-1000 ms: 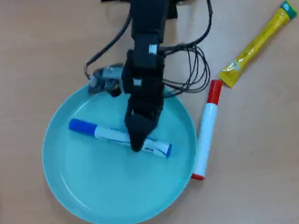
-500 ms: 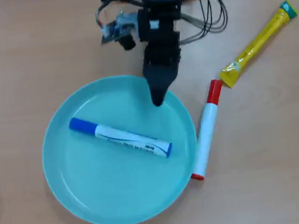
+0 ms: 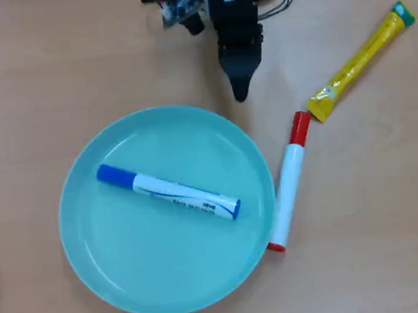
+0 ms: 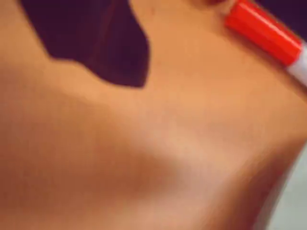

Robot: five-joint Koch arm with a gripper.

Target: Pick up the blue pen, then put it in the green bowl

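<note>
While the blue pen [image 3: 170,192] lies inside the green bowl [image 3: 94,269], the gripper [image 3: 241,93] hangs above bare desk [image 3: 26,70] beyond the rim. Only one dark tip shows, but the jaws stand open.

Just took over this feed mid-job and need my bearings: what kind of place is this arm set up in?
Probably a desk or hobby bench: a pale wood-grain tabletop, with office markers, a white blue-capped pen in a pale teal shallow dish and a red-capped one, plus a yellow tube.

wrist: blurred table [image 4: 158,153]; dark hand [image 4: 120,57] top left; red marker cap [image 4: 264,31] top right
</note>
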